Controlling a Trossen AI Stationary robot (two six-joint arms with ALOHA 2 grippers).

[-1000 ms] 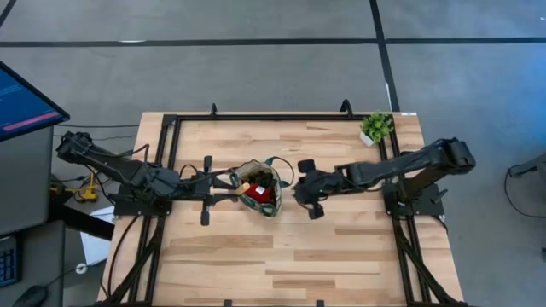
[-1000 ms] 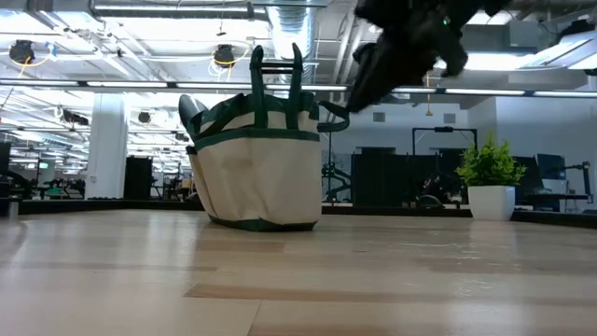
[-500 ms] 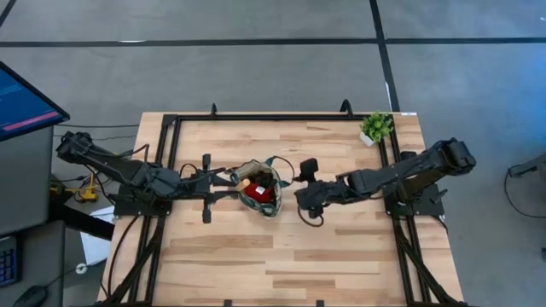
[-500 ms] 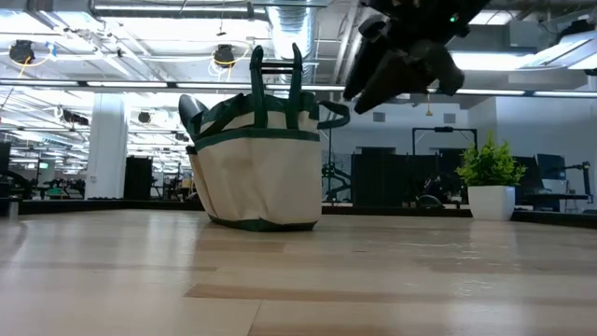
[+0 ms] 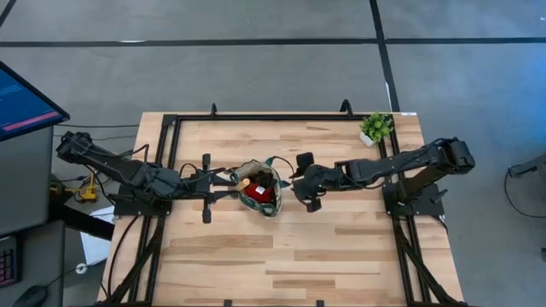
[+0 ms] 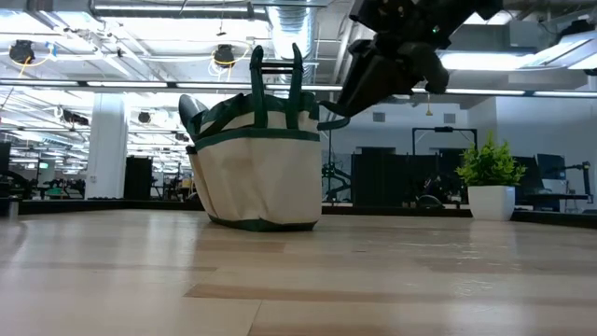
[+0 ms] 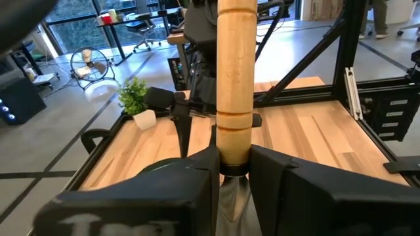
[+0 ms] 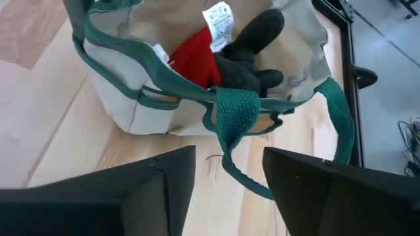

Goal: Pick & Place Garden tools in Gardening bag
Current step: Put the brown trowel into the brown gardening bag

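The cream gardening bag (image 5: 266,205) with green trim stands upright on its base at the table's middle; it also shows in the low view (image 6: 261,173). Inside it the right wrist view shows a red piece (image 8: 193,62) and a dark grey piece (image 8: 246,49). My left gripper (image 5: 223,185) is at the bag's left rim, shut on a wood-handled tool (image 7: 235,72). My right gripper (image 5: 300,181) hovers open just right of the bag, above the table. A green loop handle (image 8: 231,111) hangs between its fingers in the right wrist view. My left gripper pinches the wood-handled tool between its two fingers, where the wooden handle meets the metal neck (image 7: 233,172). The fingers come level from the table's left and lie across the tool. The handle points up, clear of the table.
A small green potted plant (image 5: 375,128) stands at the table's far right corner; it also shows in the low view (image 6: 490,177). Black frame rails (image 5: 171,153) run along the table's left, right and far sides. The near half of the wooden table (image 5: 281,256) is bare.
My right gripper has swung about beside the bag, first a little toward the near edge, then back toward the far edge and the bag's right rim. The bag has stayed in place.
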